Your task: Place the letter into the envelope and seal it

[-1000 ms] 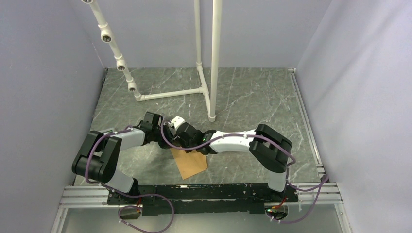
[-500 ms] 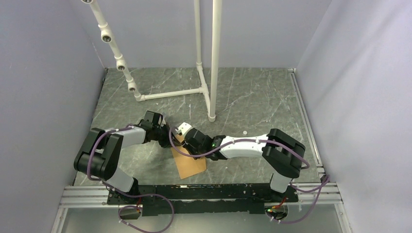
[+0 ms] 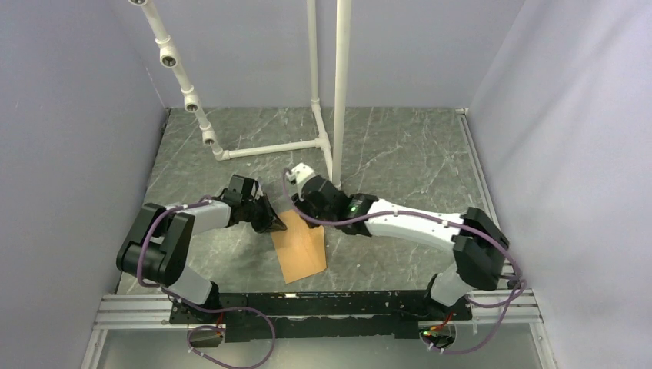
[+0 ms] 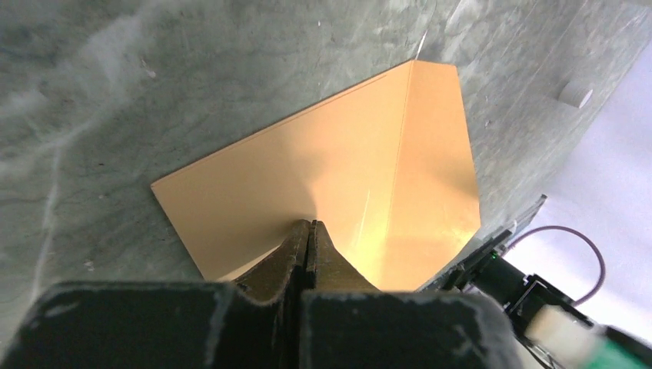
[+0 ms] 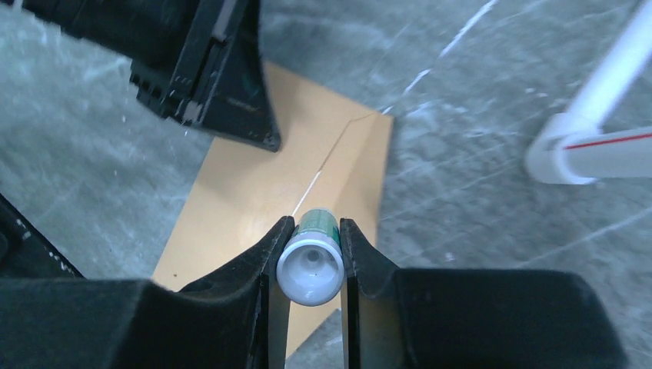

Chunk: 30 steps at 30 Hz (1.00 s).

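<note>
- Left wrist view: the left gripper [image 4: 309,224] has its fingers pressed together with no gap. The tips rest on the envelope [image 4: 323,169] close to its near edge.
- Right wrist view: the right gripper [image 5: 314,227] is clamped on a small tube [image 5: 310,265] with a white end cap and a green label, possibly a glue stick.
- The tube hangs over the envelope near the flap crease. I cannot tell whether it touches the paper.
- The envelope lies flat on the grey marbled table [image 3: 400,154] between the two grippers.
- The flap [image 4: 434,169] extends past the crease on the right gripper's side.
- A white pipe frame [image 3: 338,92] stands farther back.
</note>
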Each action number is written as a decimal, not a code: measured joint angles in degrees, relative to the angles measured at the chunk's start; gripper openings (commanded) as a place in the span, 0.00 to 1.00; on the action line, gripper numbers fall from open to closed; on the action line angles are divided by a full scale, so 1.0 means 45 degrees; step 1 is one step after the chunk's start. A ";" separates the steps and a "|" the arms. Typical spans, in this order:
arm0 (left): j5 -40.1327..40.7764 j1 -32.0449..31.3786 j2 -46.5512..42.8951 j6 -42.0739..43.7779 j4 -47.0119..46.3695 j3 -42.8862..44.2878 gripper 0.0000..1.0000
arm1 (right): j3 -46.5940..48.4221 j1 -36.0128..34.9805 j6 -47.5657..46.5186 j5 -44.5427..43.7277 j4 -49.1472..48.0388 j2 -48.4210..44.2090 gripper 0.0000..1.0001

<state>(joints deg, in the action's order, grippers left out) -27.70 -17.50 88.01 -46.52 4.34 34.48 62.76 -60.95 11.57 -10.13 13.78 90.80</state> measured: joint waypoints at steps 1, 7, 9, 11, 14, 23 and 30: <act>0.0053 0.0000 -0.0063 0.0092 0.0000 0.0000 0.08 | 0.0005 0.0175 0.0019 -0.0005 -0.0005 -0.0243 0.00; 0.0155 0.0024 -0.0753 0.0544 0.0044 0.0393 0.34 | -0.0695 0.1515 0.0879 0.0053 -0.0034 -0.2021 0.00; 0.0141 0.0024 -0.1195 0.0699 0.0024 0.0636 0.42 | -0.1404 0.1977 0.1365 0.0131 0.0015 -0.2769 0.00; 0.0189 0.0024 -0.1734 0.0850 -0.0034 0.0845 0.48 | -0.2176 0.2487 0.1909 0.0379 0.0053 -0.3551 0.00; 0.0568 0.0024 -0.2506 0.1098 -0.0019 0.0957 0.52 | -0.3104 0.3313 0.2720 0.0840 0.0083 -0.4439 0.00; 0.2477 0.0024 -0.3905 0.1462 0.0981 0.0957 0.61 | -0.4303 0.7232 0.5095 0.4420 -0.0228 -0.4483 0.00; 0.2793 0.0034 -0.3687 0.1617 0.1588 0.1010 0.60 | -0.3361 0.8714 0.7334 0.7868 -0.1001 -0.1540 0.06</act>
<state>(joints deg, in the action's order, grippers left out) -15.14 -17.34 71.42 -39.24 11.49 39.03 47.64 -21.74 44.58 25.28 9.28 83.88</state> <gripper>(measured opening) 0.603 0.271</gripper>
